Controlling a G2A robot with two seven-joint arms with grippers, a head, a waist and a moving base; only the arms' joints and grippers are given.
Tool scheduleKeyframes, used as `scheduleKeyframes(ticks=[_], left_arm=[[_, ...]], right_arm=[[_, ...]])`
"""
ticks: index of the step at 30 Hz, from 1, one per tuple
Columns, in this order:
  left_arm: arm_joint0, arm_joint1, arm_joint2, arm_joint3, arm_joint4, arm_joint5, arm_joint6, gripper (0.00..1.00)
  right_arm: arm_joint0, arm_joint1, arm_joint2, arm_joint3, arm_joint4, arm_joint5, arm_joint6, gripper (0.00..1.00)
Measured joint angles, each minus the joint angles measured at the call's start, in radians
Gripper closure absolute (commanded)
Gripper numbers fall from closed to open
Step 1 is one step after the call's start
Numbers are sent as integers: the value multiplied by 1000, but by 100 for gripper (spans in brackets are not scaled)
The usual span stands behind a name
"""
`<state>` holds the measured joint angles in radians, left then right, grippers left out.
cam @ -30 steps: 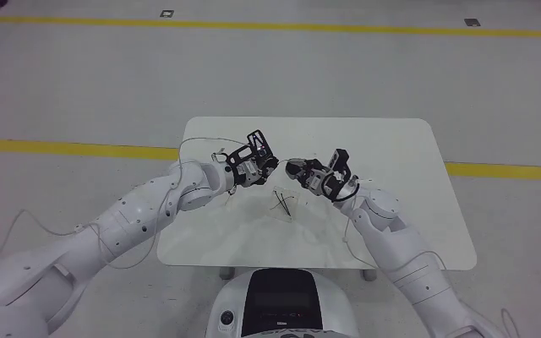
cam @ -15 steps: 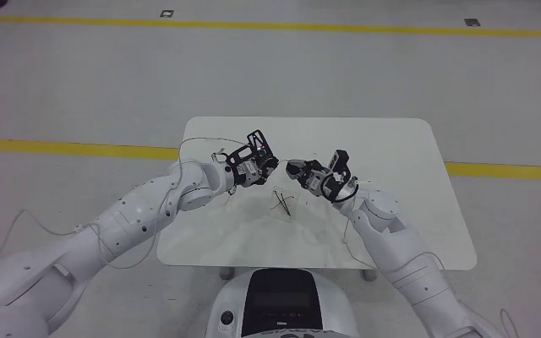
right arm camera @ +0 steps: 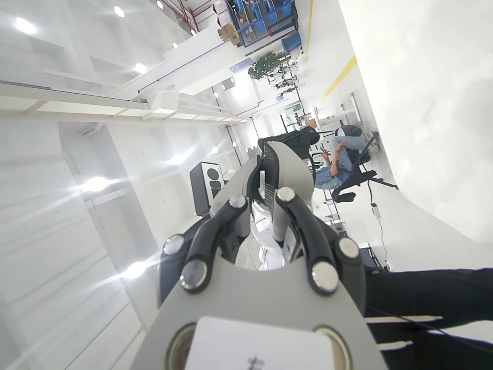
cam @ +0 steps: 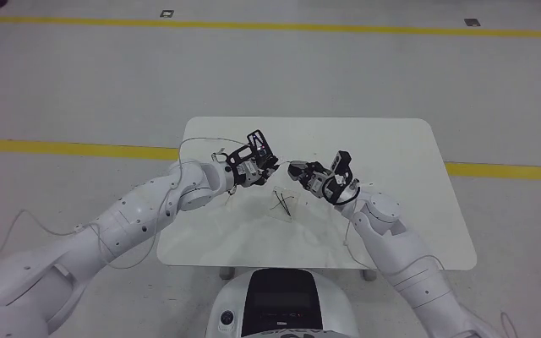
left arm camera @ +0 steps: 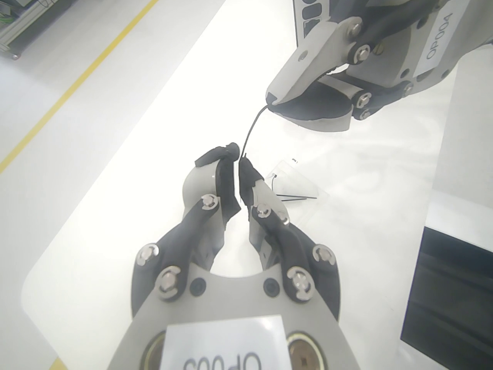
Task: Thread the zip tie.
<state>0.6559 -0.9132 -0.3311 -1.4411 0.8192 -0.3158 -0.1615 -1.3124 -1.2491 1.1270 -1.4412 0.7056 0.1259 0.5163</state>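
A thin black zip tie (left arm camera: 250,128) spans the short gap between my two grippers, above the middle of the white table (cam: 389,152). My left gripper (left arm camera: 237,157) is just opening at its lower end, the tie rising from between the black pads. My right gripper (left arm camera: 274,102) faces it from close by and is shut on the tie's upper, curved end. From above, the left gripper (cam: 272,162) and the right gripper (cam: 293,167) nearly meet tip to tip. The right gripper (right arm camera: 265,152) has its fingers pressed together in its own wrist view.
A clear flat tray (left arm camera: 298,179) lies on the table just below the grippers, holding spare black zip ties (cam: 285,204). A thin cable (cam: 199,140) trails over the table's far left corner.
The right arm has shifted very slightly to the right; its gripper has just shut by the left one. The left arm has not moved.
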Motion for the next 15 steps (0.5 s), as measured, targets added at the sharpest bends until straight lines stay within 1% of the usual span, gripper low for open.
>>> scheduleKeyframes(ticks=[6, 15], left_arm=[[0, 0, 0, 0, 0, 0, 0, 0], [0, 0, 0, 0, 0, 0, 0, 0]], right_arm=[[-4, 4, 16, -3, -21, -21, 23, 100], [-3, 7, 31, 2, -40, -28, 46, 100]])
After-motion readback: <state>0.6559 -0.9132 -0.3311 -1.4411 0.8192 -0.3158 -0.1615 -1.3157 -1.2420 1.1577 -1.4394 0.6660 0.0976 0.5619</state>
